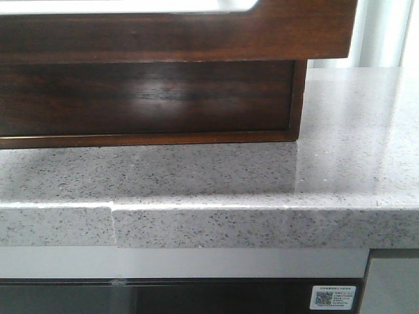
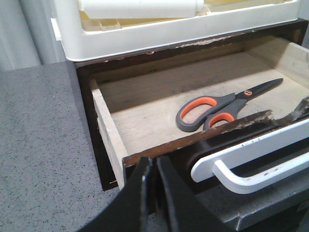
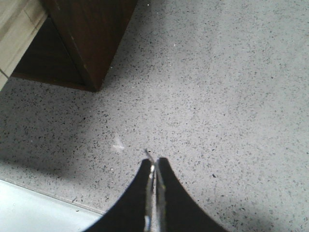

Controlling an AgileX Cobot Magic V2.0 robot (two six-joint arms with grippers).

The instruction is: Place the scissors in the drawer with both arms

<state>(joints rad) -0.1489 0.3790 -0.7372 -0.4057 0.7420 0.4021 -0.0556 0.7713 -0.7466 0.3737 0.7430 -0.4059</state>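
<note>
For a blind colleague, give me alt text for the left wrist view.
Orange-handled scissors lie inside the open wooden drawer, whose front carries a white handle. The left gripper, fingers together, is near the drawer's front corner.

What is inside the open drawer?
Scissors with orange-lined handles lie on the drawer floor. The front edge hides the nearest strip of the floor and part of one handle.
</note>
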